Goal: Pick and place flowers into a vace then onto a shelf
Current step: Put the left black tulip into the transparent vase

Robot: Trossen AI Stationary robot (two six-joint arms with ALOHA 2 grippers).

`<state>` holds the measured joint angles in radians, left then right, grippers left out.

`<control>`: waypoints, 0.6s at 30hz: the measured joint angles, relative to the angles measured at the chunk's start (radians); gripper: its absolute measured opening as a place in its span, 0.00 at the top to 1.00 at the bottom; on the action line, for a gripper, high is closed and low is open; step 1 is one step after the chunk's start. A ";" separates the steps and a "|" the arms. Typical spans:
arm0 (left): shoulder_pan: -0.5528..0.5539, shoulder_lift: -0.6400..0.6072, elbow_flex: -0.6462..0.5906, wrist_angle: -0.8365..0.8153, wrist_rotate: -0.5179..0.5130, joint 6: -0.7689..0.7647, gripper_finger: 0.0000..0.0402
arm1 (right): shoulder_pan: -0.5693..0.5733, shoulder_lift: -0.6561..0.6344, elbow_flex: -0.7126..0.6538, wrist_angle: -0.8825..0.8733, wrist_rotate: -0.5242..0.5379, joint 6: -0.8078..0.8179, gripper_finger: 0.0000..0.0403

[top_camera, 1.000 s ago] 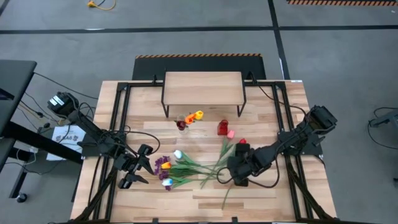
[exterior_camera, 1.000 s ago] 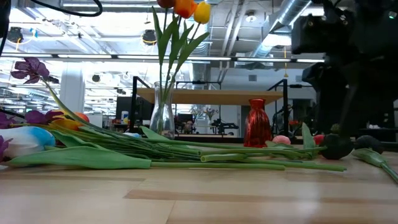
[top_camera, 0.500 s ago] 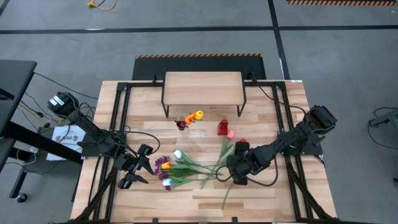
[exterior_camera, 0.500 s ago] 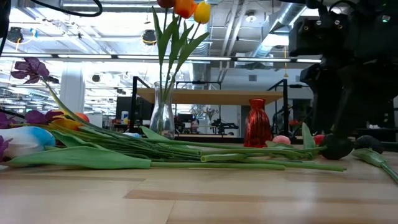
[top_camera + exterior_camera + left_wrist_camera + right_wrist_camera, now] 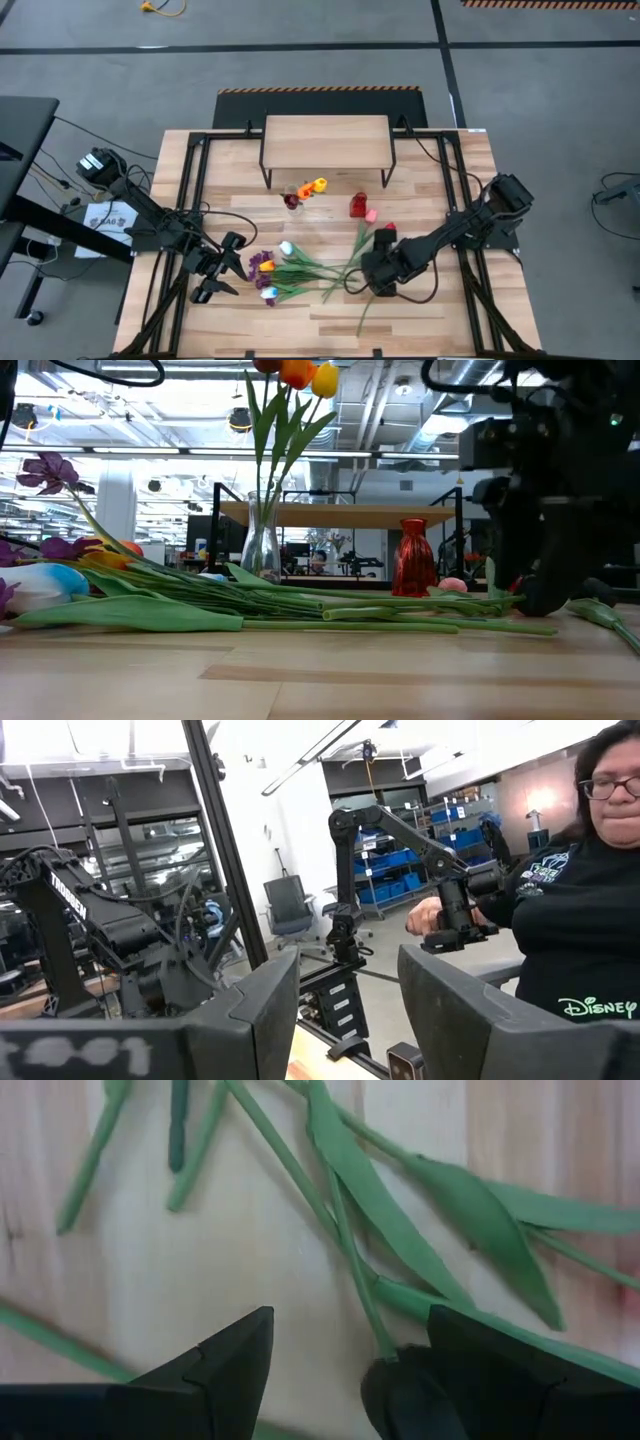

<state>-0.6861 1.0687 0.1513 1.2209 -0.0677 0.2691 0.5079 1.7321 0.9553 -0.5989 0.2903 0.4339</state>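
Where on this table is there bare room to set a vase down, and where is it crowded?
The shelf top is bare. So is the tabletop along the near edge and right of the red vase. It is crowded mid-table: loose flowers lie between the left gripper and the open right gripper.

Floor (image 5: pixel 300 60): grey concrete, crossed by dark lines; hazard-striped strip (image 5: pixel 318 90) just behind the counter.
Counter (image 5: pixel 330 320): light wooden planks, black frame rails along both sides.
Side desk (image 5: pixel 20 130): dark, at the left edge, cables trailing near it.
Paper sheet (image 5: pixel 105 215): white, printed, lying on the floor left of the counter.
Ceiling (image 5: pixel 180 420): white beams, ducts, long bright light strips.
Ceiling lamp (image 5: pixel 240 420): round, hanging.
Office chair (image 5: pixel 290 910): grey, in the room behind.
Storage racks (image 5: pixel 400 880): blue bins, far back.
Person (image 5: pixel 580 920): dark sweatshirt, standing at the right.
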 joint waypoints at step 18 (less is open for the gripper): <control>0.000 0.000 0.000 0.000 -0.025 0.000 0.59 | 0.000 0.021 0.001 -0.003 0.028 0.001 0.37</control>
<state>-0.6857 1.0687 0.1513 1.2213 -0.0929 0.2691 0.5079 1.7531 0.9565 -0.6018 0.3182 0.4351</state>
